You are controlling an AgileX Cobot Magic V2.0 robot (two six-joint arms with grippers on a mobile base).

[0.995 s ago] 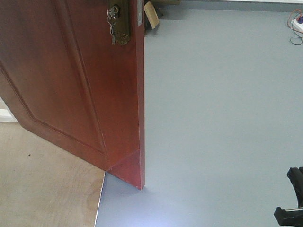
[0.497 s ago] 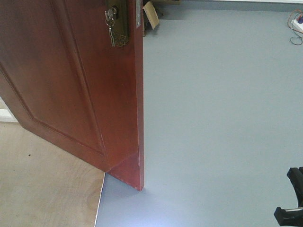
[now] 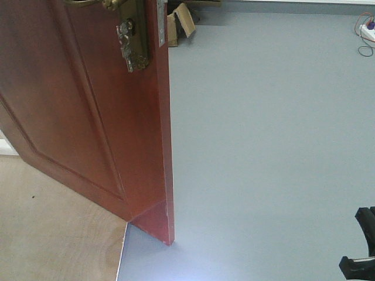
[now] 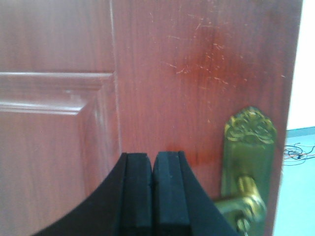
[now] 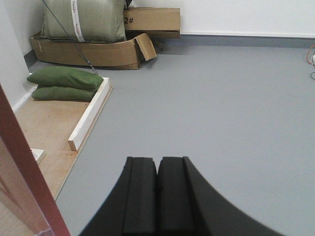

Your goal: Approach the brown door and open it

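The left pincer [image 4: 152,196], pads pressed together, faces the door [image 4: 187,73] close up, just left of its brass handle plate [image 4: 248,157]. The right pincer [image 5: 157,196], likewise together on nothing, points over grey floor [image 5: 221,98]. The door stands ajar. Beyond lie green bags [image 5: 64,78] and cardboard boxes [image 5: 147,19].

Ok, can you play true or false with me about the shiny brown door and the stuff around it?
1. The black left end effector is shut, facing the glossy reddish-brown wooden door. True.
2. An ornate brass handle plate sits near the door's edge. True.
3. The black right end effector grips that handle plate. False: it is shut on nothing, above the plain grey floor.
4. Two red soft bags lie stacked by the wall. False: the stacked soft bags are green.
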